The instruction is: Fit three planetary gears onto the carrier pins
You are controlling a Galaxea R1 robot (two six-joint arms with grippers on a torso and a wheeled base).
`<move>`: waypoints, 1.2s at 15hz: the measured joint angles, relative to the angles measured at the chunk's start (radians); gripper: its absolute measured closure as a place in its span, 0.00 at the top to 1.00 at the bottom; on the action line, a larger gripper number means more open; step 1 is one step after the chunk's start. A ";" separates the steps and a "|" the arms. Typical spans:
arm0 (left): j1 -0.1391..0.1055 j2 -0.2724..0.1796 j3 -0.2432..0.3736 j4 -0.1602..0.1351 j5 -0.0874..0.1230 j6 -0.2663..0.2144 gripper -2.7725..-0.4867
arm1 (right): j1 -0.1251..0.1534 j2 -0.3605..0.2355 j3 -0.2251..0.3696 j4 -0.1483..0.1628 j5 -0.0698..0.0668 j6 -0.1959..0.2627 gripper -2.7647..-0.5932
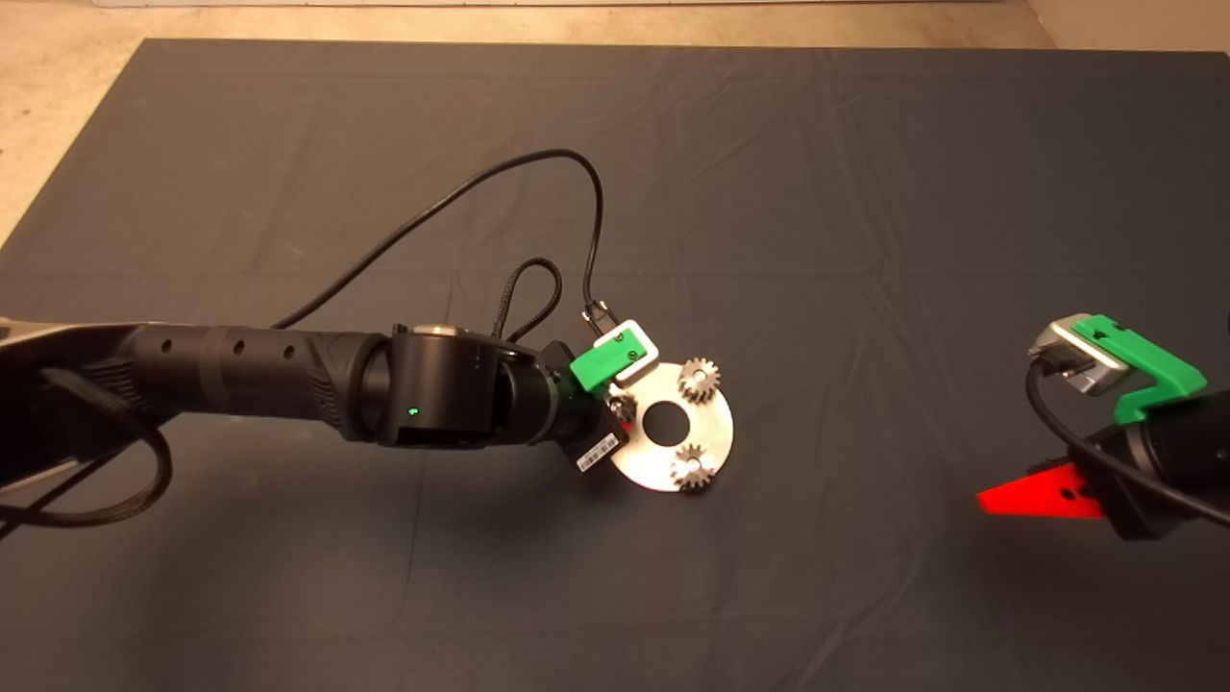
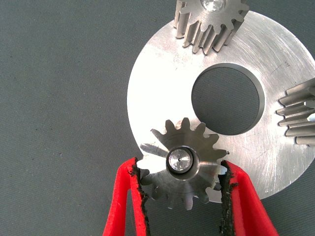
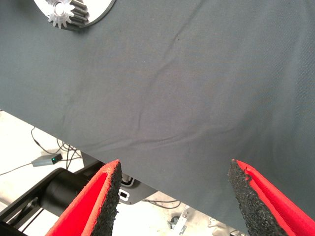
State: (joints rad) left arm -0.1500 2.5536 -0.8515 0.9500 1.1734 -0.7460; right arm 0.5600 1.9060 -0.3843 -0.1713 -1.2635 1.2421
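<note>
Dark fabric mat point(image 1: 865, 192) covers the counter, with pale floor showing past its far edge. Near the middle lies the shiny round disc point(image 1: 716, 428), flat on the mat so that its carrier pins stand upright for gears to drop onto them.

Two planetary gears already sit on pins in the head view: one at about 1 o'clock on the disc point(image 1: 699, 379), the other at about 5 o'clock point(image 1: 692, 467). Both look fully seated.

The left gripper point(image 2: 183, 189) reaches in from the 9 o'clock side of the disc. Its fingers point(image 2: 129, 196) are closed on the third gear point(image 2: 183, 164), one pad against the teeth on each flank. The silver tip of a pin point(image 2: 179, 161) shows through the gear's centre hole, so the gear is at least started on that pin. Holding it by opposite sides probably keeps the bore level and in line with the peg. Whether it has slid all the way down to the disc cannot be told, though it looks close.

The right gripper point(image 3: 172, 201) waits at the 3 o'clock edge of the mat, well apart from the disc, its fingers partly open and holding nothing, out of the working arm's way.

What seems left is letting go and checking that the last gear sits flush.
</note>
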 joint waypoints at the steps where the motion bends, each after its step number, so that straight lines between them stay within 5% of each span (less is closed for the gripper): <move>1: 0.000 0.000 0.000 0.000 -0.001 0.000 0.02 | 0.000 0.000 0.000 0.000 0.000 0.000 0.47; 13: 0.000 -0.002 0.000 -0.003 -0.003 0.000 0.03 | 0.000 0.000 0.000 0.000 0.000 0.000 0.47; 18: 0.000 -0.002 0.000 -0.003 -0.004 0.000 0.13 | 0.000 0.000 0.000 0.000 0.000 0.000 0.47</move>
State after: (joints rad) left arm -0.1500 2.5517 -0.8511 0.9472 1.1699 -0.7460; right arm 0.5598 1.9060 -0.3843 -0.1711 -1.2632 1.2421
